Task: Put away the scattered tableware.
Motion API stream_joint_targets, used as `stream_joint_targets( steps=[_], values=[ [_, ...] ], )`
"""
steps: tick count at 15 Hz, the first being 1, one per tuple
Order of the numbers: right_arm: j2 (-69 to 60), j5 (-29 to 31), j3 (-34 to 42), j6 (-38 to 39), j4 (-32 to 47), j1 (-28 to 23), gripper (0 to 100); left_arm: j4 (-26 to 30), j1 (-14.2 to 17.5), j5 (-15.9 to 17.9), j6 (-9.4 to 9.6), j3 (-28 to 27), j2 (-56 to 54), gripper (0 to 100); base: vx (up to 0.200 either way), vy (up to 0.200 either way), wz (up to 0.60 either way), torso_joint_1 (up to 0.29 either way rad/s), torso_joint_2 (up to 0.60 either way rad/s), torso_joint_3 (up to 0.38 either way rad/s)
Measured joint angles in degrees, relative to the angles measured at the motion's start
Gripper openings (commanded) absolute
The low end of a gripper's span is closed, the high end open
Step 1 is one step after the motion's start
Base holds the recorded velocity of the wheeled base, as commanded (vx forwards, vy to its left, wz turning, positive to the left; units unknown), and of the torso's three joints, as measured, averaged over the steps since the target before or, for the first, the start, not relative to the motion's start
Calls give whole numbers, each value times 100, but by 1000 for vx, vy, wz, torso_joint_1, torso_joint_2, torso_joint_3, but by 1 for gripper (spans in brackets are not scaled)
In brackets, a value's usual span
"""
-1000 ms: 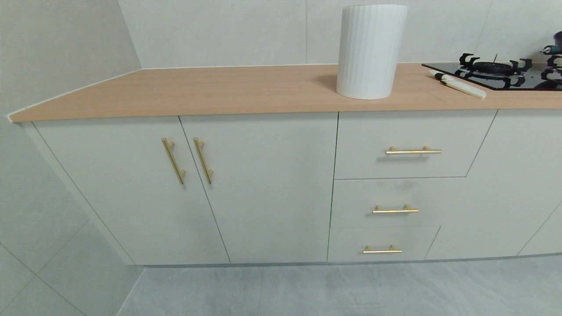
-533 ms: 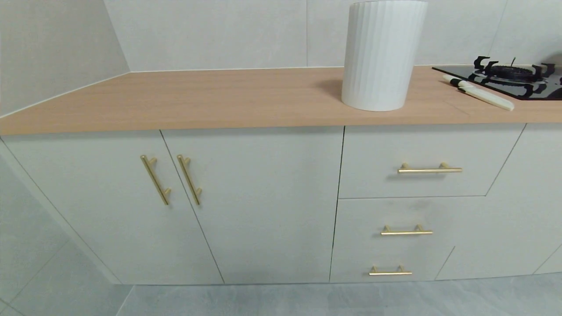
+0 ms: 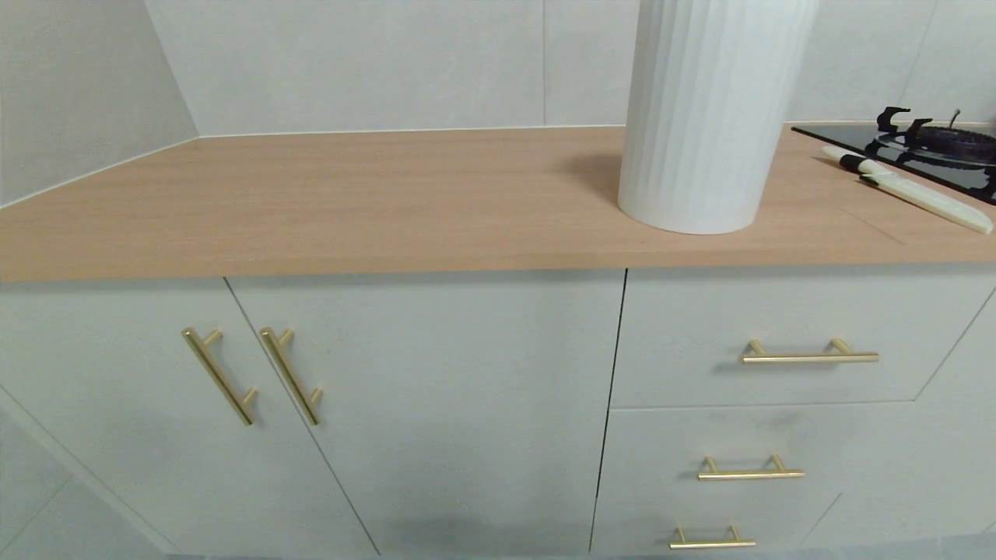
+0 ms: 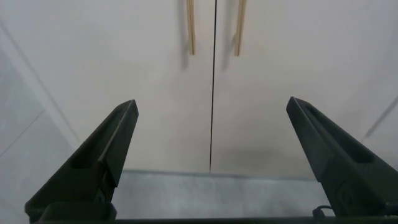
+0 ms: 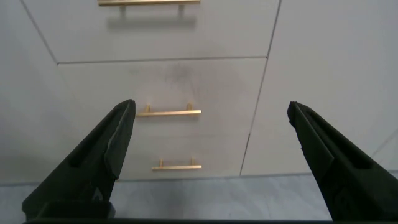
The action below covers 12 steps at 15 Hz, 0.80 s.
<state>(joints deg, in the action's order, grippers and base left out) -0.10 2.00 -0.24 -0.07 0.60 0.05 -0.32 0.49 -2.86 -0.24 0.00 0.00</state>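
Knife (image 3: 906, 189) lies on the tabletop (image 3: 350, 202) between white container (image 3: 712, 117) and stove (image 3: 934, 144); left hand (image 4: 210, 104) spread wide facing cabinet doors (image 4: 124, 62), right hand (image 5: 210, 106) wide facing drawers (image 5: 168, 84).

A fitted kitchen.
A wooden countertop (image 3: 350, 202) runs along a tiled wall (image 3: 373, 62), with a gas hob (image 3: 945, 142) set into it and a knife (image 3: 909, 191) beside it; below are cupboard doors (image 3: 467, 389) and drawers (image 3: 700, 327) with brass handles (image 3: 809, 357).
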Motion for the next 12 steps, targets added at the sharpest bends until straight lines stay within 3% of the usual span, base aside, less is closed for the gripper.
stream_joint_targets(
  steps=[2,11,12],
  values=[
    [0,0,0,-2,0,5,100,0,2,2,0,0,0,100,200,0,0,-2,0,5],
    [2,0,-5,0,0,2,100,0,2,5,13,0,0,100,0,0,0,0,0,0],
    [2,0,-2,0,-2,0,100,-1,2,7,35,0,0,100,0,-200,0,12,7,2]
  ],
)
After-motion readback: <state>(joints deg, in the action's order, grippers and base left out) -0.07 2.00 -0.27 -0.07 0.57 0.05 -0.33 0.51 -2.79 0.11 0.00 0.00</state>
